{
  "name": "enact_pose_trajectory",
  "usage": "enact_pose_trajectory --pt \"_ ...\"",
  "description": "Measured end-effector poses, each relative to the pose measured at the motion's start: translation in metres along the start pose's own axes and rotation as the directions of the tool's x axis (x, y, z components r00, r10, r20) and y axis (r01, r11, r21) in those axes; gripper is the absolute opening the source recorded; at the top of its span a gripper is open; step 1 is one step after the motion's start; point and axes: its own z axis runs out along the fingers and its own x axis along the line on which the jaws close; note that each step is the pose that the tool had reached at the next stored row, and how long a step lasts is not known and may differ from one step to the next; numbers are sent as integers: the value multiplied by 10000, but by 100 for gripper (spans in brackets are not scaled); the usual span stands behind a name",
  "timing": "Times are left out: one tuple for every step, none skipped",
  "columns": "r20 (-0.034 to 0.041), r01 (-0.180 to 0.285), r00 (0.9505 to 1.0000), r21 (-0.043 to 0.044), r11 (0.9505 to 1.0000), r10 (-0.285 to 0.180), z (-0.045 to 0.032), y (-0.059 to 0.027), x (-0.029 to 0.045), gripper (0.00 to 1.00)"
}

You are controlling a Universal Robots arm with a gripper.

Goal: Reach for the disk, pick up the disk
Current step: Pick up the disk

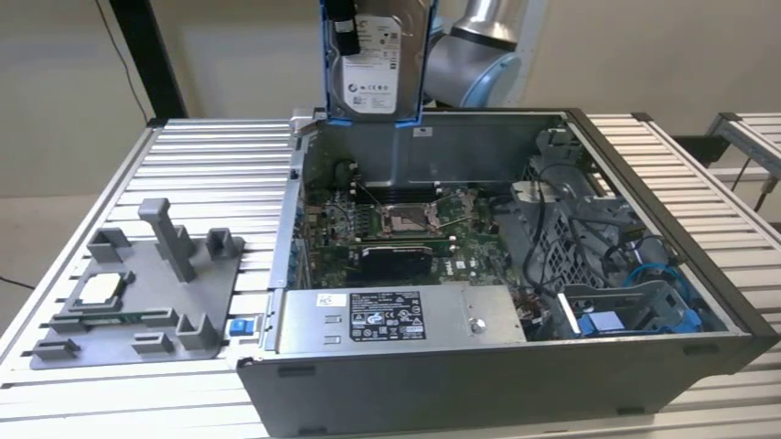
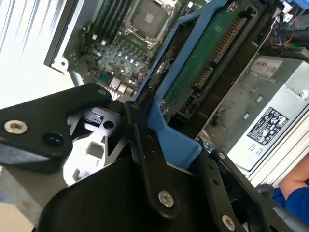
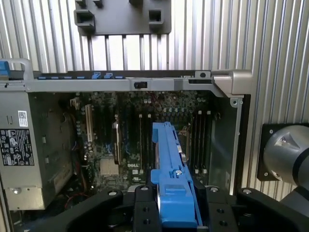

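**The disk [image 1: 372, 69] held upright above the open computer case [image 1: 488, 384] on the bench [image 1: 208, 155].**
Your jaws are pinching the disk by its blue rail frame [image 3: 175, 193]. In the exterior view its white label faces the camera and its lower edge hangs near the case's far wall. The hold appears to bear on the plastic rail, not the metal body. If the rail flexes or slides, the disk could tilt out and fall onto the motherboard [image 1: 403, 224] beneath.

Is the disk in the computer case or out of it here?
Out. In the exterior view the disk hangs upright above the open computer case; in the first wrist view the gripper clamps its blue frame.
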Motion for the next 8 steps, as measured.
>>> enact_pose_trajectory --pt "0 0 10000 -1 10000 0 4 -26 -1 0" --pt "0 0 10000 -1 10000 0 6 -41 -2 0" --pt "0 0 10000 -1 10000 0 6 -44 -1 0" --pt "0 -1 10000 0 10000 1 7 -47 -1 0" --pt "0 0 10000 0 10000 0 8 -51 -2 0" --pt "0 0 10000 -1 10000 0 8 -54 -2 0" --pt "0 0 10000 0 10000 0 9 -57 -2 0" --pt "0 0 10000 -1 10000 0 9 -60 -2 0"
